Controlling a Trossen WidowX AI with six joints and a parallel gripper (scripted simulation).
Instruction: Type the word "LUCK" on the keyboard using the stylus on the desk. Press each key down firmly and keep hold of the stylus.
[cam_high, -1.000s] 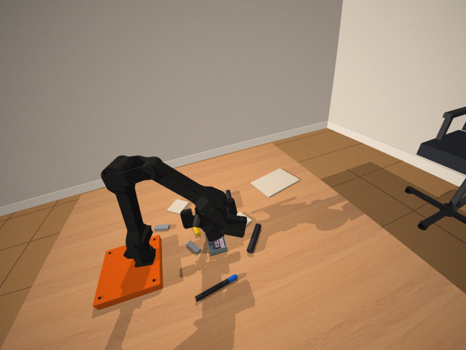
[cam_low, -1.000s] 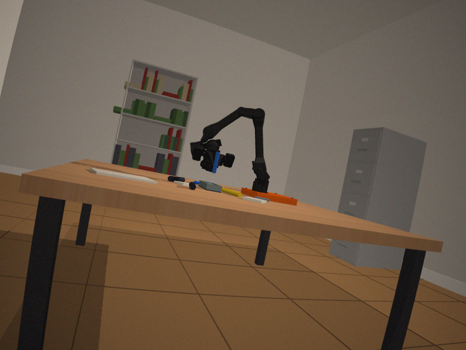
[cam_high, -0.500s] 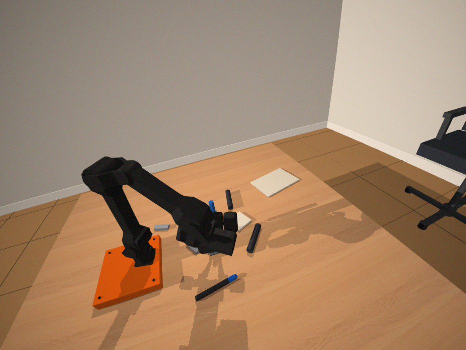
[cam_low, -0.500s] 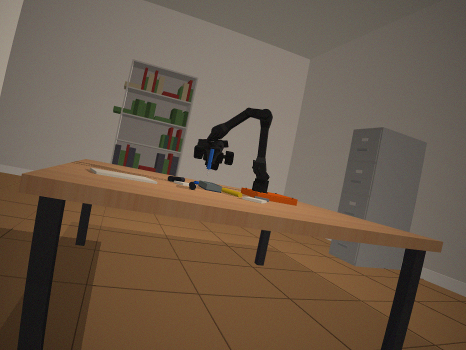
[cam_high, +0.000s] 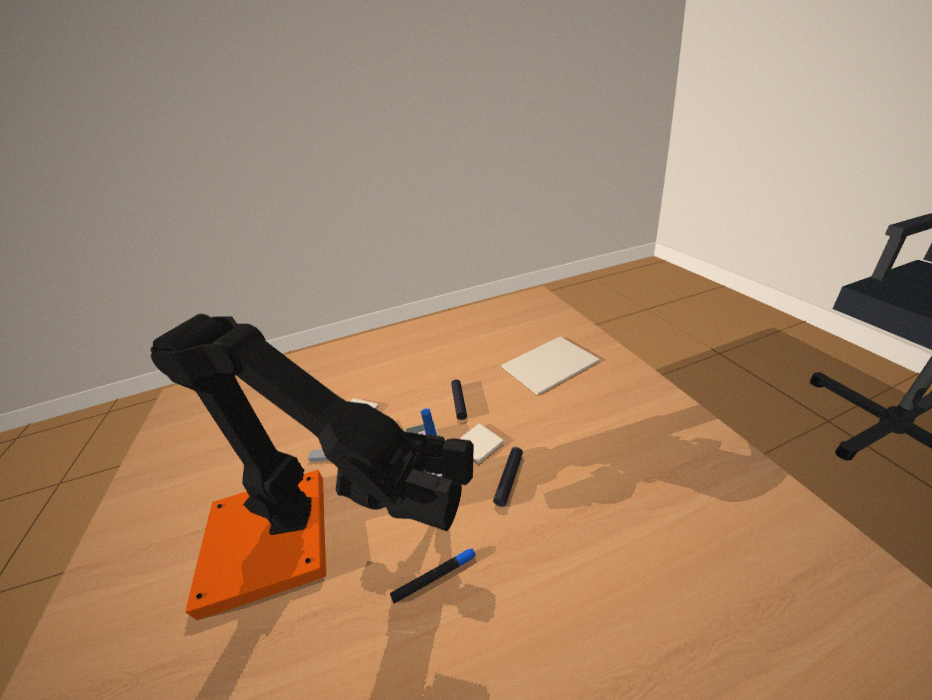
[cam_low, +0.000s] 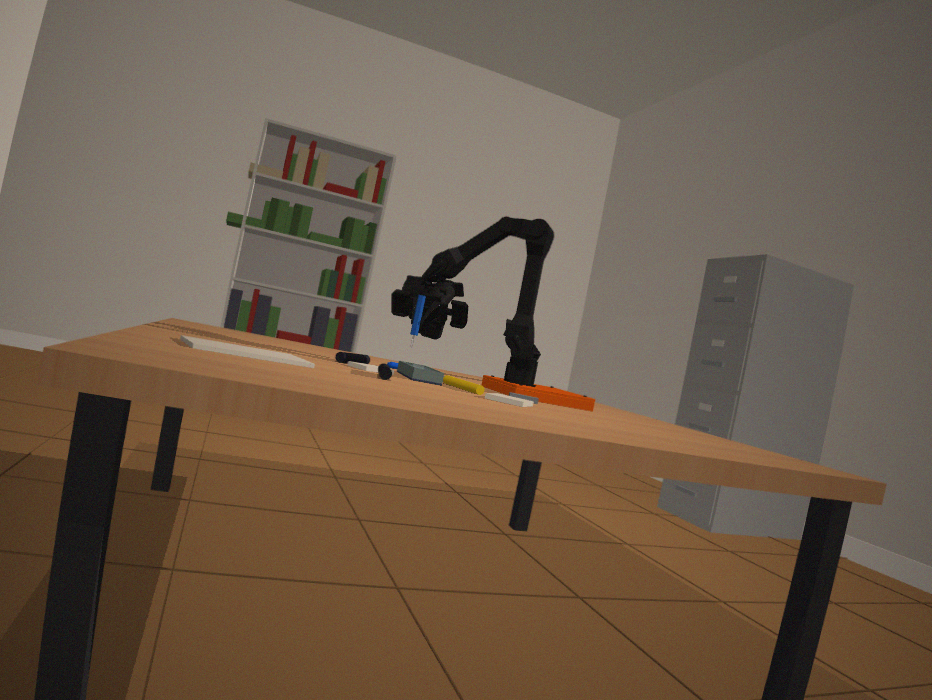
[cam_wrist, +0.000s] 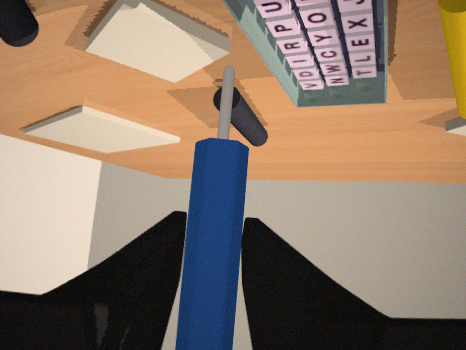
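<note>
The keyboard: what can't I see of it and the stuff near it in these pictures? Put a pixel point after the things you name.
- The keyboard (cam_high: 415, 429) (cam_low: 420, 372) (cam_wrist: 342, 97): the wrist view's top edge cuts off its far end, so I can't find a K.
- Its letters: in the exterior view, too low an angle to show them.
- The stylus (cam_high: 428, 421) (cam_low: 417, 314) (cam_wrist: 215, 225): its tip is hidden behind the gripper (cam_high: 452, 470) (cam_low: 430, 308) (cam_wrist: 215, 220) in the top view.
- The yellow stick (cam_low: 463, 384) (cam_wrist: 456, 60): cut off by the wrist view's edge.

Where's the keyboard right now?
In the wrist view the keyboard is at the top, right of centre, between the stylus and the yellow cylinder; outside, it sits beside that cylinder on the desk.
</note>
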